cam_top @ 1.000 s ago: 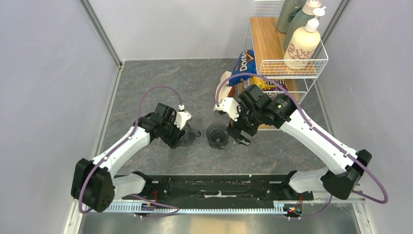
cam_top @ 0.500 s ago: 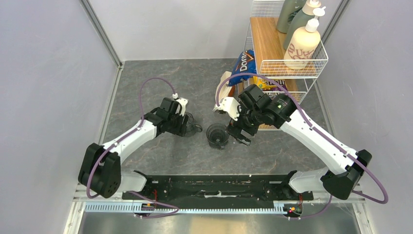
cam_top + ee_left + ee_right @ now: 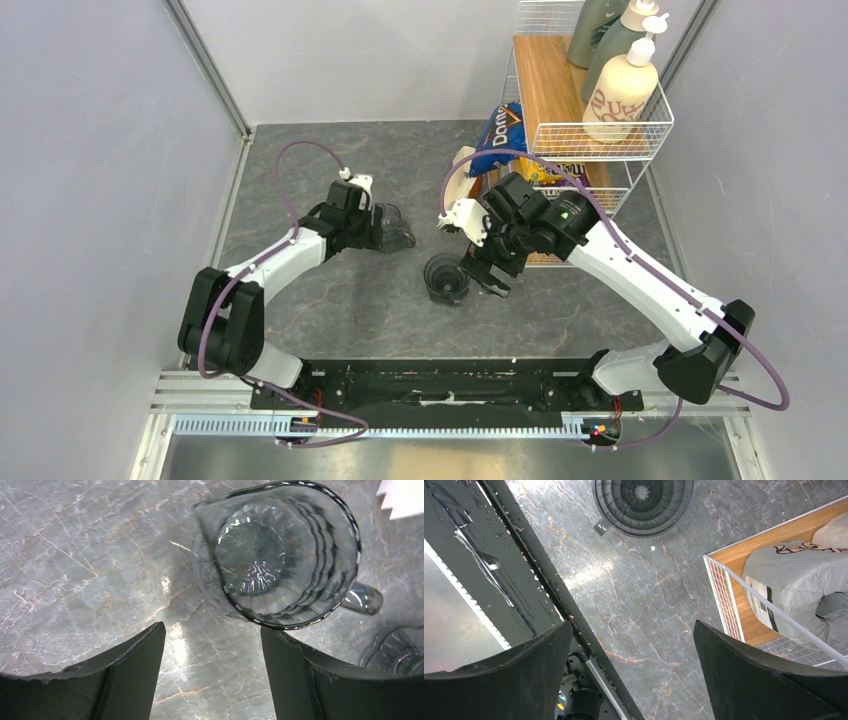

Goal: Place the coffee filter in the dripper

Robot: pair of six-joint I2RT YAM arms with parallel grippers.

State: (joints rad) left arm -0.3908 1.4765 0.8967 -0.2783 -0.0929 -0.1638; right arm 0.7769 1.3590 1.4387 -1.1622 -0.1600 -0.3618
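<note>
The dripper (image 3: 445,279) is a dark ribbed see-through cup standing on the grey table between the arms. It shows from above at the top of the right wrist view (image 3: 641,502), its small handle pointing lower left. Part of its rim is at the lower right of the left wrist view (image 3: 395,650). My right gripper (image 3: 483,274) (image 3: 633,625) is open and empty, just right of the dripper. My left gripper (image 3: 383,226) (image 3: 212,630) is open and empty, with the clear glass jug (image 3: 398,232) (image 3: 277,555) just beyond its fingertips. No white paper cone filter is in view.
A flat beige-and-white packet (image 3: 462,163) lies behind the right arm. A blue chip bag (image 3: 500,135) leans on the wire rack (image 3: 600,135), which holds bottles and a grey bag (image 3: 794,580). A white jagged edge (image 3: 405,497) shows beyond the jug. A black rail (image 3: 440,385) runs along the near edge.
My left arm has swung toward the far side of the table, and the glass jug now stands farther back with it. My right gripper has shifted slightly left. The dripper has not moved.
</note>
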